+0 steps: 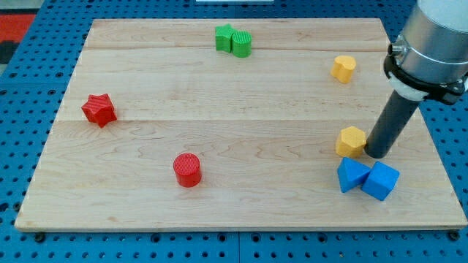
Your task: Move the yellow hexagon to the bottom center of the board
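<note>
The yellow hexagon (pixel 350 141) lies on the wooden board (pixel 234 190) at the view's lower right. My tip (pixel 378 154) is against its right side, touching or nearly touching it. Just below them lie two blue blocks side by side, the left one (pixel 353 175) and the right blue cube (pixel 380 180). My rod rises from the tip toward the view's upper right.
A second yellow block (pixel 343 68) lies at the upper right. A green star (pixel 224 36) and a green cylinder (pixel 241 44) touch at the top centre. A red star (pixel 99 109) lies at the left, a red cylinder (pixel 187 169) at the lower left centre.
</note>
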Motion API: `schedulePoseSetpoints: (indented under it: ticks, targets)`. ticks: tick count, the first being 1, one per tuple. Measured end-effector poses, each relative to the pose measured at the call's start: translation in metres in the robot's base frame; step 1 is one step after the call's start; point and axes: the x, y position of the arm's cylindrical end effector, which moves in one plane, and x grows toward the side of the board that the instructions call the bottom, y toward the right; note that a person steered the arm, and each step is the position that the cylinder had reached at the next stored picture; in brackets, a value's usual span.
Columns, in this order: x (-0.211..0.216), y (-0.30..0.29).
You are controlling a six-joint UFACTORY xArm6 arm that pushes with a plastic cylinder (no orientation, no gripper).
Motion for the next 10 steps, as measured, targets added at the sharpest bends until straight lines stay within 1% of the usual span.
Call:
schedulePoseSetpoints:
  ticks: [2, 4, 6, 8, 9, 10]
  targets:
    - [-0.025, -0.028]
    - [-0.029, -0.032]
    - [-0.038, -0.080]
    - [-0.038, -0.086]
    - [-0.037, -0.140]
    - [-0.037, -0.143]
